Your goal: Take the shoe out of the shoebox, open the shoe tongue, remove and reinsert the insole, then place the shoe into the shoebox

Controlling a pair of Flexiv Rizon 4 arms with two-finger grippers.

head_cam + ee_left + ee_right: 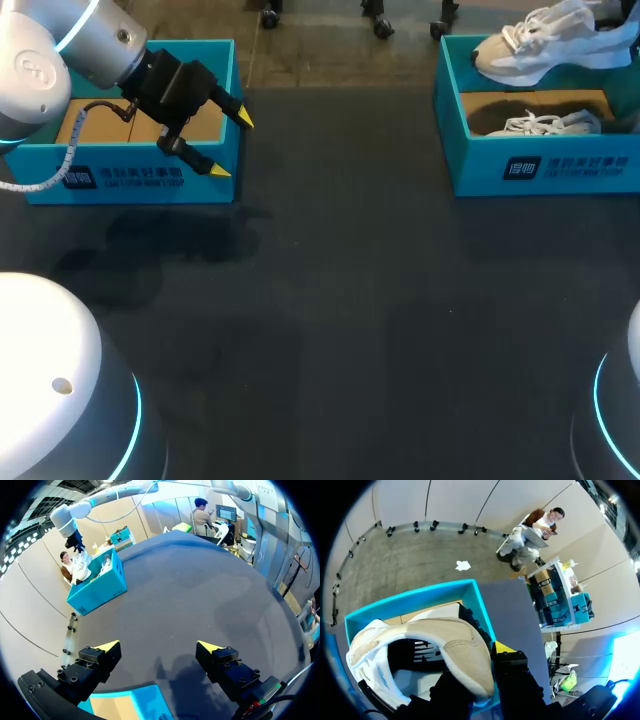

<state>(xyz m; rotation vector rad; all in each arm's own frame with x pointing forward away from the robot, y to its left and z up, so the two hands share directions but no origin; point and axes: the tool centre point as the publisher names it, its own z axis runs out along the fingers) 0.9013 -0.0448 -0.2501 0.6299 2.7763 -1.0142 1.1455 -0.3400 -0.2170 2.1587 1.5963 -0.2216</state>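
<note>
A beige and white shoe (545, 45) hangs tilted above the far end of the right teal shoebox (545, 168). My right gripper (485, 654) is shut on the shoe's (420, 645) heel collar, one finger outside with its yellow tip showing, the other hidden inside the shoe. From the left wrist view I see that gripper (75, 542) holding the shoe (81, 562) over the box (97, 590). A second white shoe (540, 124) lies inside that box. My left gripper (232, 145) stands open over the near right corner of the left teal box (130, 178), holding nothing.
The left box holds only a bare cardboard floor (95, 125). Its corner (132, 705) shows just under my left gripper (159, 646). Dark table mat (340, 300) stretches between the two boxes and toward the front.
</note>
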